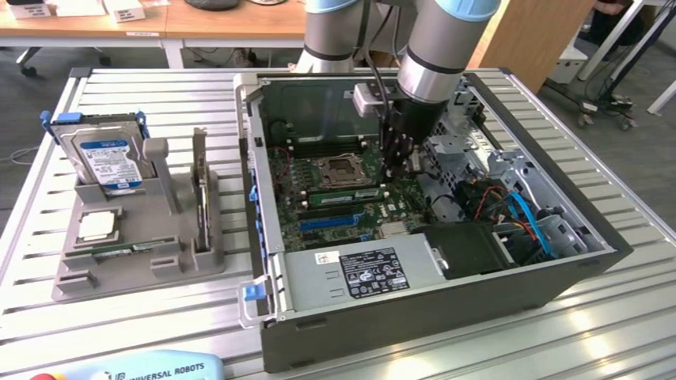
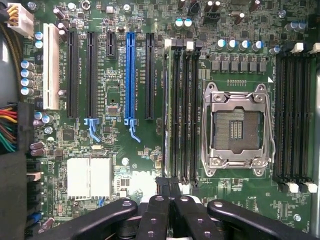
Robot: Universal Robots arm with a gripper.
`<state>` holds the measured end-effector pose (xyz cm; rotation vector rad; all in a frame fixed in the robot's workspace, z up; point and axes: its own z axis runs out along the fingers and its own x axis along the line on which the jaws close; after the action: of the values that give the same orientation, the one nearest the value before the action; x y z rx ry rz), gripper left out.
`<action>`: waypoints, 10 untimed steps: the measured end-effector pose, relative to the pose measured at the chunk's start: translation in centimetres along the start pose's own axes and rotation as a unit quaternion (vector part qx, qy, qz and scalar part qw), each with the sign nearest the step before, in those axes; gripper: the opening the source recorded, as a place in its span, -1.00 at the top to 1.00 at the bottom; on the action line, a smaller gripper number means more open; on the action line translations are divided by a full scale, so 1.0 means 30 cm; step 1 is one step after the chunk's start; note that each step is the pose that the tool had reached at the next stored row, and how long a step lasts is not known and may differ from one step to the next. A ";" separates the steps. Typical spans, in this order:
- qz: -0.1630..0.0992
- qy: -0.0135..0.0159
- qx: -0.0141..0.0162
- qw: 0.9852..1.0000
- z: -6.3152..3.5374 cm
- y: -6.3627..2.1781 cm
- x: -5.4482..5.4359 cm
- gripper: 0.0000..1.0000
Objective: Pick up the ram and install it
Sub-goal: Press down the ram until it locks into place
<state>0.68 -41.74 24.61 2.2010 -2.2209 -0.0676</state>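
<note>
The ram (image 1: 340,192), a thin green strip, stands on edge in a memory slot beside the empty processor socket (image 1: 340,169) on the motherboard inside the open computer case. In the wrist view the ram (image 2: 166,110) is seen edge-on in the outermost black slot, next to the socket (image 2: 236,129). My gripper (image 1: 398,168) hangs over the strip's end nearest the exterior view's right, fingers shut together. In the wrist view, the black fingertips (image 2: 162,186) meet just over that slot's end. I cannot tell whether they touch the ram. Nothing is held between them.
The case walls (image 1: 253,158) surround the board. A power supply (image 1: 359,273) and blue cables (image 1: 528,218) fill the case's near and right parts. On the exterior view's left, a grey holder (image 1: 158,261) carries a blue-labelled hard drive (image 1: 106,158) and a silver processor (image 1: 97,226).
</note>
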 end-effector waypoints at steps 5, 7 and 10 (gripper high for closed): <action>0.000 0.000 0.000 1.000 0.003 0.000 0.000 0.80; 0.000 0.000 0.000 1.000 0.009 0.000 0.000 0.80; 0.000 0.000 0.000 1.000 0.018 -0.001 0.000 0.80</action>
<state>0.68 -41.74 24.08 2.2009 -2.2209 -0.0675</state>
